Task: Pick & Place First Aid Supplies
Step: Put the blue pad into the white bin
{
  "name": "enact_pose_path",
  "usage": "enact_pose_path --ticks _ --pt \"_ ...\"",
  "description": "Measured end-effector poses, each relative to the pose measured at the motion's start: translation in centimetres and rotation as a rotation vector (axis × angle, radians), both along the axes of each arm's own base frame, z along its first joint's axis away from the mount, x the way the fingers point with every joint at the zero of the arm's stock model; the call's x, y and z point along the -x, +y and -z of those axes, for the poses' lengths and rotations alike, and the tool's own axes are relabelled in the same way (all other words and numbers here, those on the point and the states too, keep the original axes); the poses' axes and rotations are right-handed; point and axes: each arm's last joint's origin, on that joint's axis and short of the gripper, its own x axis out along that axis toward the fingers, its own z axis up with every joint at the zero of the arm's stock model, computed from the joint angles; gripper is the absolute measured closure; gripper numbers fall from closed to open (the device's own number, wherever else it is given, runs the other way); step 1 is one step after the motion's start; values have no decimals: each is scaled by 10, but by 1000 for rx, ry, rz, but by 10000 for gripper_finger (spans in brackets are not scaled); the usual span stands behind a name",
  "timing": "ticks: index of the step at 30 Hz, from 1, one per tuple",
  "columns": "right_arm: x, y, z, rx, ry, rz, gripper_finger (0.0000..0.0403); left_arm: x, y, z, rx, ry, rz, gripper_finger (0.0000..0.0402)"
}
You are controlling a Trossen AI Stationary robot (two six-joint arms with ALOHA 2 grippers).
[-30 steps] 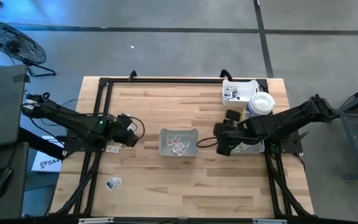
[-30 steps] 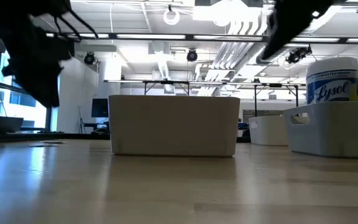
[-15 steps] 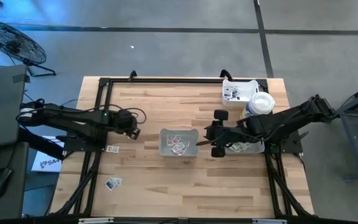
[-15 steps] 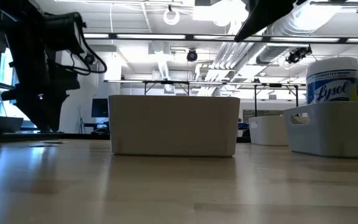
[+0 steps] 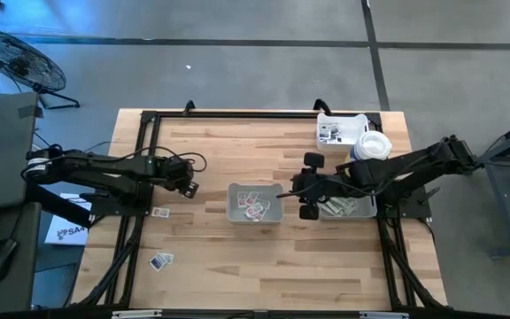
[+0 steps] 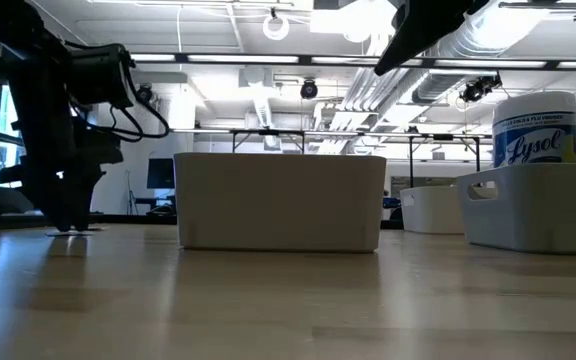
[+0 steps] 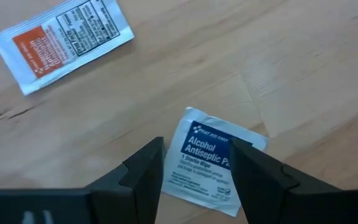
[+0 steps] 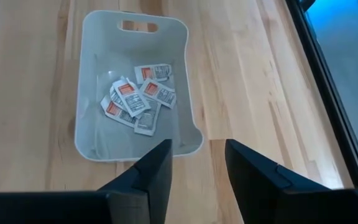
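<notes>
From above, the left pincer (image 5: pixel 189 187) hangs well left of the grey tray (image 5: pixel 255 218) on the bench (image 5: pixel 237 142), the right pincer (image 5: pixel 283 193) at that tray's right rim. Only the left wrist view shows its spread fingers (image 7: pixel 143 171) straddling a blue alcohol wipe packet (image 7: pixel 207 158), an orange-printed packet (image 7: pixel 64 38) nearby. The right wrist view looks past parted, empty fingers (image 8: pixel 156 168) at packets in the tray (image 8: pixel 137 99).

- Middle tray (image 5: pixel 275 189) at table (image 5: pixel 237 266) centre, packets (image 8: pixel 137 98) inside.
- Right gripper (image 5: pixel 282 195) over that tray's right rim.
- Two more trays (image 5: pixel 357 121) plus bottle (image 5: pixel 373 147) at right edge.
- Left gripper (image 7: pixel 194 165) left of middle tray, straddling wipe packet (image 7: pixel 206 158); second packet (image 7: pixel 64 41) beside it.
- Stray packet (image 5: pixel 161 260) near front left.
</notes>
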Motion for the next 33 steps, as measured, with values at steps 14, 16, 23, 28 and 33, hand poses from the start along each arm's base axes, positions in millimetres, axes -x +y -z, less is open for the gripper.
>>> enact_pose_path --ticks 14,16,23,28,33 --pt "-2 -1 -1 -15 -14 -2 261 -14 2 -5 -43 -132 144 227" --pt "-1 -1 -1 -17 -13 -3 261 -13 2 -5 -57 -115 135 227" --pt "-2 -1 -1 -24 -20 3 260 -15 0 -5 -101 -102 188 227" --pt "-2 -1 -1 -25 -21 4 261 -20 -9 -1 -123 -77 322 227" --pt "-2 -1 -1 -26 -27 3 261 -23 -15 7 -161 -1 390 228"
